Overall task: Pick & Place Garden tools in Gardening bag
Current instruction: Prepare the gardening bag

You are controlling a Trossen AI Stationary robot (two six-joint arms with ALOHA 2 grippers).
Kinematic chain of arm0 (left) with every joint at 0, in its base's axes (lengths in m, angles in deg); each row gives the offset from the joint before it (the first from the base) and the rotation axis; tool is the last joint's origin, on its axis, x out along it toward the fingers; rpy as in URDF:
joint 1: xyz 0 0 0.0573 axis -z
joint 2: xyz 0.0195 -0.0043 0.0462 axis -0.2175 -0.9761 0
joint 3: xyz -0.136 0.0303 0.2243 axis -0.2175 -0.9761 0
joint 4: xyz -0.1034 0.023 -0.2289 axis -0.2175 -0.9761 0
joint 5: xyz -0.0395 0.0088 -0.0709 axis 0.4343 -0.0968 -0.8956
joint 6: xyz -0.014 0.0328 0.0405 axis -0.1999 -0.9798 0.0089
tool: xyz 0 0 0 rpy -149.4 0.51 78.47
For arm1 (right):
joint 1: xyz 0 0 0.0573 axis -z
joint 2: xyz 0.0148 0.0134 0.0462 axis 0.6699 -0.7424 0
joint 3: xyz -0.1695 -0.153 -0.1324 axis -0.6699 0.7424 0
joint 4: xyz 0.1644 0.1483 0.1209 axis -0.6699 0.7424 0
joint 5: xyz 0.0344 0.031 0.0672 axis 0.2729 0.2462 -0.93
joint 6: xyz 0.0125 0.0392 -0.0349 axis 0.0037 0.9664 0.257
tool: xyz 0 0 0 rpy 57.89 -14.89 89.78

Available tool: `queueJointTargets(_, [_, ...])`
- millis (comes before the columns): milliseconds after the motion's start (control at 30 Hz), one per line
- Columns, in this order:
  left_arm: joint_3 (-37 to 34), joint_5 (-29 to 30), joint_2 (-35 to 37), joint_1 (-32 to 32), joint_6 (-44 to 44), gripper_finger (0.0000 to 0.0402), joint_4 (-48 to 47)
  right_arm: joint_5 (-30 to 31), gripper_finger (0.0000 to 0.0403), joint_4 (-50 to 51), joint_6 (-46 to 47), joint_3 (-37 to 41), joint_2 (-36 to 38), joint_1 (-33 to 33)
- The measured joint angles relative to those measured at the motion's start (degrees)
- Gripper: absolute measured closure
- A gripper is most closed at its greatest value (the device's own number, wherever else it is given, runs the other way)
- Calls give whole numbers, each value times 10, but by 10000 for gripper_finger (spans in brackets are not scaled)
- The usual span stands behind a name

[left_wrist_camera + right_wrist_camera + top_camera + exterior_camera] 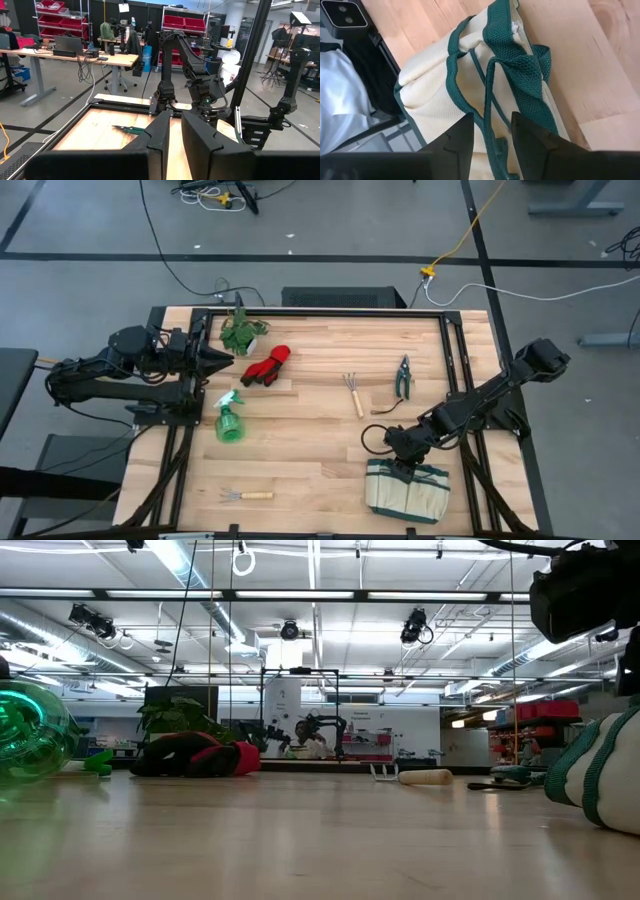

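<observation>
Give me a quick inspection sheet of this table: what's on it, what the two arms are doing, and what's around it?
Surface: pale wooden table, framed by dark rails.
Job's things: gardening bag at the near right edge; red gloves, green spray bottle, hand fork, second hand fork and pruning shears all lie on the wood, none in the bag.
Clutter: leafy plant bunch by the gloves.
Grippers: right gripper sits over the bag's green handles, jaws open; left gripper waits beside the gloves, jaws nearly closed, empty.
Cables: black, white and yellow cables on the floor.
Surroundings: workshop with desks and red bins.
</observation>
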Motion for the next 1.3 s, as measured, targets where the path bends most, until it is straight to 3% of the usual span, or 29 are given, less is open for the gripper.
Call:
queueJointTargets(467, [0, 0, 0, 0, 0, 344, 0, -50, 285, -20, -13, 0, -69, -6])
queueJointTargets(600, [0, 0, 0, 0, 0, 344, 0, -47, 316, -23, -27, 0, -69, -6])
queueJointTargets(800, [0, 0, 0, 0, 0, 344, 0, -51, 391, -29, -58, 0, -69, -5])
queueJointTargets(1100, [0, 0, 0, 0, 0, 344, 0, -46, 398, -29, -89, -7, -68, 12])
queueJointTargets(1300, [0, 0, 0, 0, 0, 344, 0, -26, 401, 33, -155, -71, -68, 29])
